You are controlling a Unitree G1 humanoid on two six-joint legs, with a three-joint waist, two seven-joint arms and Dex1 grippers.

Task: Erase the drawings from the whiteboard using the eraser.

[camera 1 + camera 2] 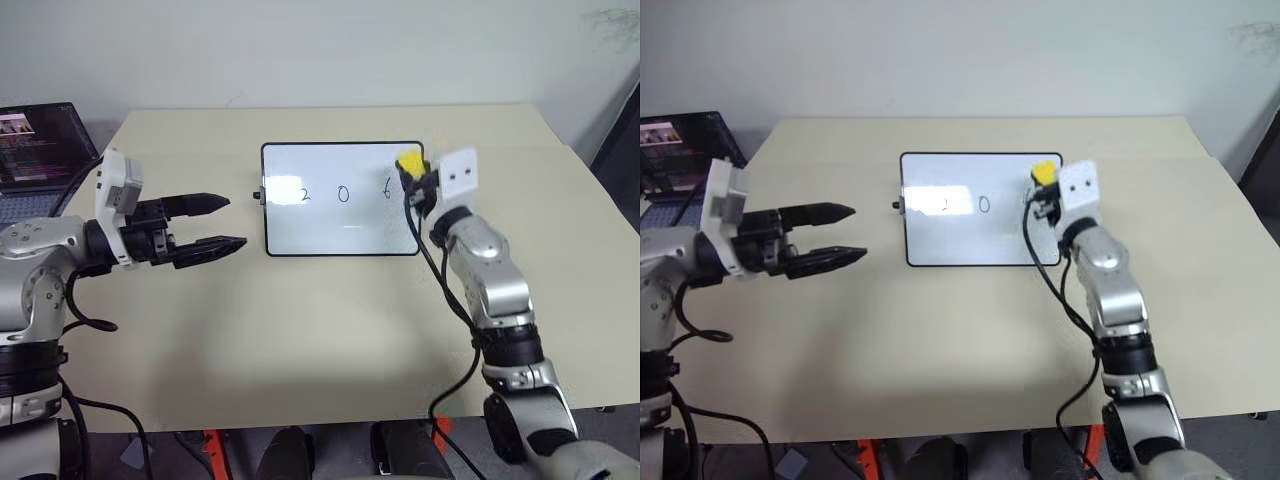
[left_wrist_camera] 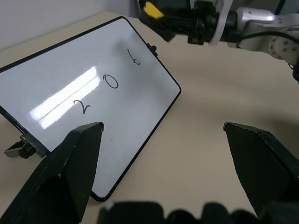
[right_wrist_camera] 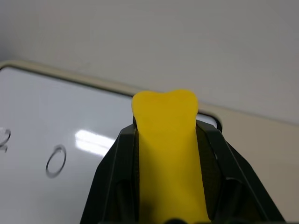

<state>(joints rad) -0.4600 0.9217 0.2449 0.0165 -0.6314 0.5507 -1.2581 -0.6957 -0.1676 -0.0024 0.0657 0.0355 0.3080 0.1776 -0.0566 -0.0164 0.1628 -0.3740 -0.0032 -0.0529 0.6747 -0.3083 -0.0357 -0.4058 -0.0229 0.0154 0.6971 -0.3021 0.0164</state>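
1. The right hand (image 1: 408, 180) was clamped on the eraser (image 3: 168, 154), its two black fingers (image 3: 117, 177) pressed against the yellow block's sides so that it bulged at the free end.
2. That hand and the eraser hung over the whiteboard's (image 1: 320, 225) upper right corner, near the "6".
3. The drawings (image 2: 110, 81), "2", "0" and "6", stood in a row across the whiteboard, all unerased.
4. The whiteboard stood propped up on the desk (image 1: 300, 330), near its far middle.
5. The left hand (image 1: 215, 225) hovered to the left of the whiteboard, its fingers apart and holding nothing, pointing toward the board.
6. A laptop (image 1: 40, 150) sat at the desk's far left edge.
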